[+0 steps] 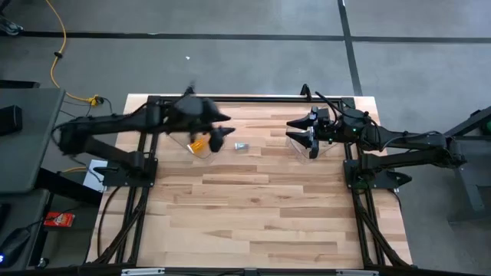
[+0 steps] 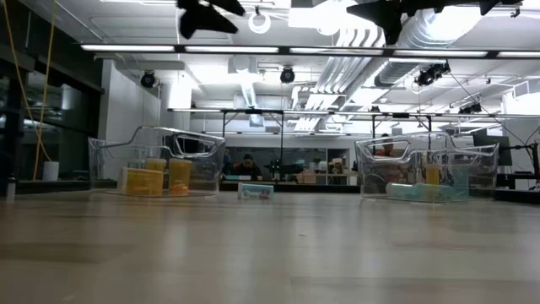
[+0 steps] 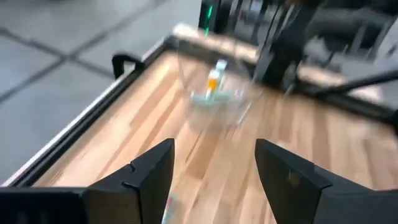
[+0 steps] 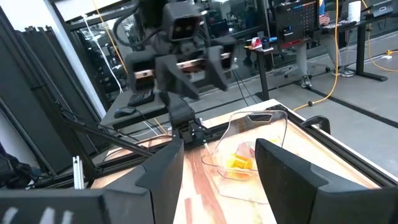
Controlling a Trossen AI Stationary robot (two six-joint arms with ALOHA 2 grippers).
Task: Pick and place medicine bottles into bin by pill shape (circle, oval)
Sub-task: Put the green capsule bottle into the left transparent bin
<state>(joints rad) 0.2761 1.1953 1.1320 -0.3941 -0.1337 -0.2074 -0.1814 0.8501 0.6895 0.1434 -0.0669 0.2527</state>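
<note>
Two clear bins on the table (image 1: 253, 222). Left bin (image 1: 201, 146) holds orange bottles (image 2: 160, 176); left gripper (image 1: 224, 138) sits just beside it, fingers part open, empty. One pale bottle (image 1: 241, 146) lies loose on the wood between the bins. Right bin (image 1: 305, 146) holds a pale bottle and an orange one (image 2: 431, 175); right gripper (image 1: 304, 135) above it, fingers part open, empty.
</note>
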